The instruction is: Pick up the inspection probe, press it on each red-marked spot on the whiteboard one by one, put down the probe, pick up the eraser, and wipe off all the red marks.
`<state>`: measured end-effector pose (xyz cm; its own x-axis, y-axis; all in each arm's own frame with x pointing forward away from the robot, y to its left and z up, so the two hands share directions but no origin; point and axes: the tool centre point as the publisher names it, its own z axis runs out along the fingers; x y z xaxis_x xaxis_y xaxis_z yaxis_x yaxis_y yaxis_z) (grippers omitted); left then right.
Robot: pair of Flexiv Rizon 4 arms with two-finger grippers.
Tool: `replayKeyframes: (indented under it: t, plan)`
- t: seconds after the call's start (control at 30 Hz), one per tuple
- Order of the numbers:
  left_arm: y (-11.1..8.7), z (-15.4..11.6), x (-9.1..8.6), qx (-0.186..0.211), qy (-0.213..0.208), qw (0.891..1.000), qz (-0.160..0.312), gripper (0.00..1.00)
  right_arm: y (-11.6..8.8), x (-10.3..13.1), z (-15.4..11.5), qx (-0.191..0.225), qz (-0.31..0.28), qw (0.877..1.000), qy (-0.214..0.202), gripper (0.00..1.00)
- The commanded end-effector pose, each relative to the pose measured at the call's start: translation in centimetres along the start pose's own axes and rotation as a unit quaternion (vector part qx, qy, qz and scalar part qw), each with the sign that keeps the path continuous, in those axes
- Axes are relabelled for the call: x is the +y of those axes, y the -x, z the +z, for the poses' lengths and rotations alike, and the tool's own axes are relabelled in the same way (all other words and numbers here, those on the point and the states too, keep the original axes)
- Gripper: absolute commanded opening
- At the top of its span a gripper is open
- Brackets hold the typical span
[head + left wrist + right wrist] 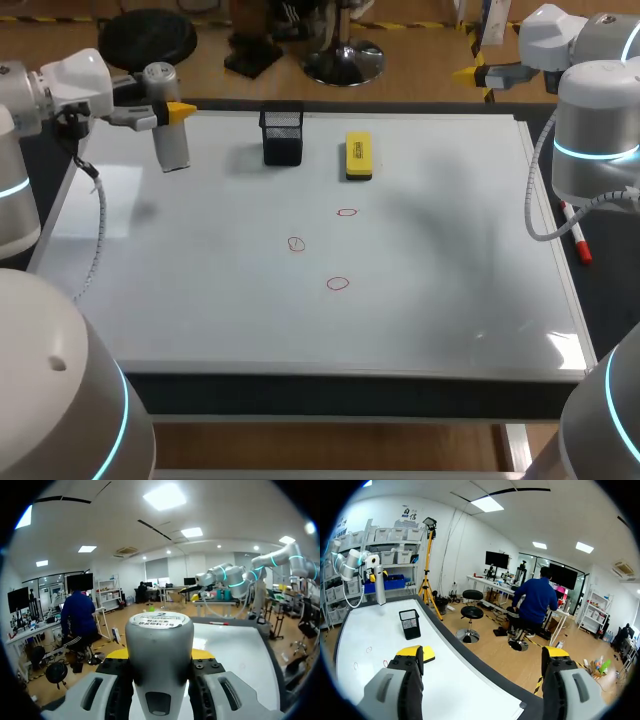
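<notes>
So, our left gripper (173, 112) is clamped on the probe (172, 145), upright, just left of the black mesh cup (283, 135). Eraser (358, 156) is just right of the cup. 3 red marks (338, 283) are on the whiteboard (450, 260), on our side of the cup. Right gripper (485, 655) is wide open w/ nothing in it, far right of the cup.

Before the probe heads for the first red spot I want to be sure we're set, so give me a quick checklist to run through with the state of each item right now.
1. Probe gripped by left gripper, fingers on both sides: ok.
2. Red marks all in sight on the whiteboard, three of them: ok.
3. Mesh cup and eraser stand apart from the marks, at the far edge: ok.
4. Right gripper open, empty, off to the board's side: ok.
5. Probe's lower end lifted off the board: ok.
</notes>
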<state>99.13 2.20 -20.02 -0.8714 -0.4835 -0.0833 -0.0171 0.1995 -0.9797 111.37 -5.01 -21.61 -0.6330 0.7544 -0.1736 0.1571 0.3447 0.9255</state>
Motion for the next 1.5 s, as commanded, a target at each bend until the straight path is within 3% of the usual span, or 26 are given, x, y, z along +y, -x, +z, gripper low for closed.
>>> replayKeyframes:
  t: [0.03, 1.03, 1.1, 1.3, 1.43, 1.5]
  plan:
    - [0.0, -0.1, -0.1, 0.000, 0.000, 1.000, 0.000, 0.00, 0.0, 0.0, 0.0, 0.000, 0.000, 1.000, 0.000, 1.00]
    - [0.0, -0.1, -0.1, 0.000, 0.000, 1.000, 0.000, 0.00, 0.0, 0.0, 0.0, 0.000, 0.000, 1.000, 0.000, 1.00]
    - [0.0, -0.1, -0.1, 0.000, 0.000, 1.000, 0.000, 0.00, -0.2, 0.1, 0.5, 0.019, -0.040, 0.998, -0.040, 1.00]
    - [0.0, -0.1, -0.1, 0.000, 0.000, 1.000, 0.000, 0.00, -0.7, 0.0, 2.3, 0.085, -0.125, 0.981, -0.118, 1.00]
    - [0.0, -0.1, -0.1, 0.000, 0.000, 1.000, 0.000, 0.00, -2.1, -0.3, 3.6, 0.171, -0.173, 0.957, -0.160, 1.00]
    - [0.0, -0.1, -0.1, 0.000, 0.000, 1.000, 0.000, 0.00, -2.9, -0.5, 4.3, 0.214, -0.204, 0.936, -0.188, 1.00]
